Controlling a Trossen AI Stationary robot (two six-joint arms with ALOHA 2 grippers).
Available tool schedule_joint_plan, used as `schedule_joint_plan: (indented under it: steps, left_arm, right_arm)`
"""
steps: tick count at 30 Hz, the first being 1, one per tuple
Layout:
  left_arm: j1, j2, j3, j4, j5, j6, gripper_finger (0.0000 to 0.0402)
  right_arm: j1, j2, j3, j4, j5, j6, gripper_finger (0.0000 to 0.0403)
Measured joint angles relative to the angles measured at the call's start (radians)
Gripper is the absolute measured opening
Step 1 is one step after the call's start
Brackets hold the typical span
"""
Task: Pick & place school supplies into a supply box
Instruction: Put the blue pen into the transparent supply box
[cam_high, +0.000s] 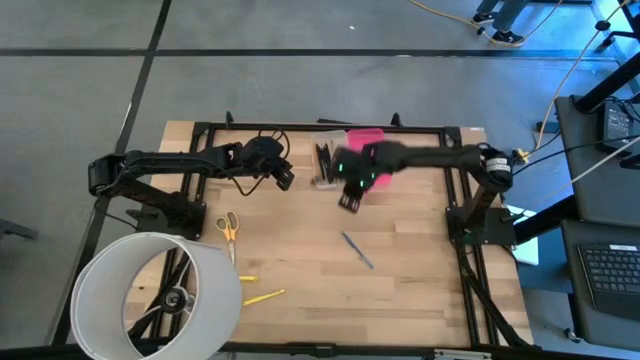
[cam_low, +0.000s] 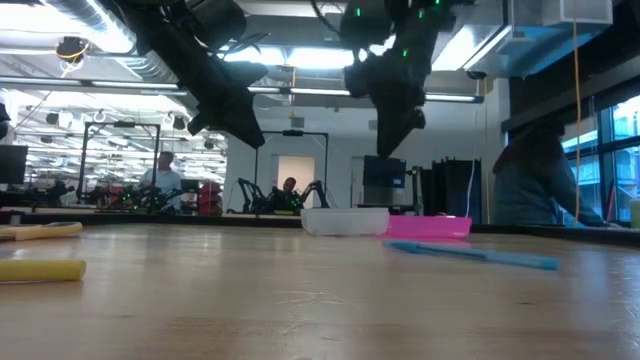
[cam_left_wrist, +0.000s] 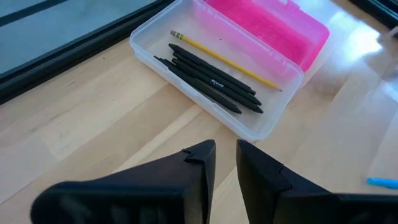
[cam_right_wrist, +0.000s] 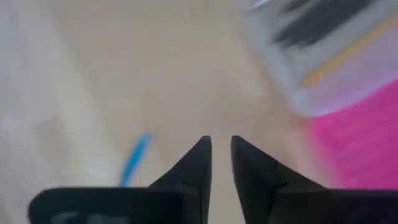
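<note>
The supply box is a clear tray (cam_left_wrist: 249, 118) near the table's far edge, with its pink lid (cam_left_wrist: 273, 28) lying open beside it. Several black pens (cam_left_wrist: 211, 78) and a yellow pencil (cam_left_wrist: 224, 59) lie inside. A blue pen (cam_high: 357, 250) rests flat on the table's middle. Yellow-handled scissors (cam_high: 228, 227) and two yellow markers (cam_high: 262, 297) lie near the left. My left gripper (cam_left_wrist: 225, 149) hovers left of the box, slightly open and empty. My right gripper (cam_right_wrist: 221, 146) hangs above the wood between box and blue pen (cam_right_wrist: 134, 158), slightly open and empty. No ruler shows.
A big white hoop (cam_high: 150, 295) covers the table's near left corner, close to the markers. Black frame rails run along the far edge (cam_high: 300, 128) and right side (cam_high: 470, 260). Bare wood lies around the blue pen. People and equipment stand in the room beyond.
</note>
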Motion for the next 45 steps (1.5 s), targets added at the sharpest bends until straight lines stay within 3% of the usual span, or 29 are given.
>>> schedule_joint_plan:
  steps: [5, 12, 20, 24, 32, 37, 45]
  left_arm:
    - [0.000, 0.000, 0.000, 0.000, 0.000, -0.064, 0.0056]
    - [0.000, 0.000, 0.000, 0.000, 0.000, -0.115, 0.0058]
    - [0.000, 0.000, 0.000, 0.000, 0.000, -0.120, 0.0059]
    - [0.000, 0.000, 0.000, 0.000, 0.000, -0.142, 0.0057]
    - [0.000, 0.000, 0.000, 0.000, 0.000, -0.142, 0.0058]
    - [0.000, 0.000, 0.000, 0.000, 0.000, -0.142, 0.0057]
    - [0.000, 0.000, 0.000, 0.000, 0.000, -0.142, 0.0058]
  right_arm:
    - [0.132, 0.002, -0.026, -0.001, 0.007, 0.140, 0.0065]
    - [0.224, 0.003, -0.102, 0.093, 0.051, 0.222, 0.0065]
    - [0.250, 0.003, -0.180, 0.135, 0.040, 0.260, 0.0065]
    - [0.250, 0.003, -0.228, 0.157, 0.075, 0.375, 0.0065]
    - [0.250, 0.003, -0.302, 0.273, 0.083, 0.340, 0.0068]
    - [0.250, 0.003, -0.318, 0.367, -0.003, 0.324, 0.0113]
    - [0.254, 0.005, -0.318, 0.404, 0.033, 0.284, 0.0193]
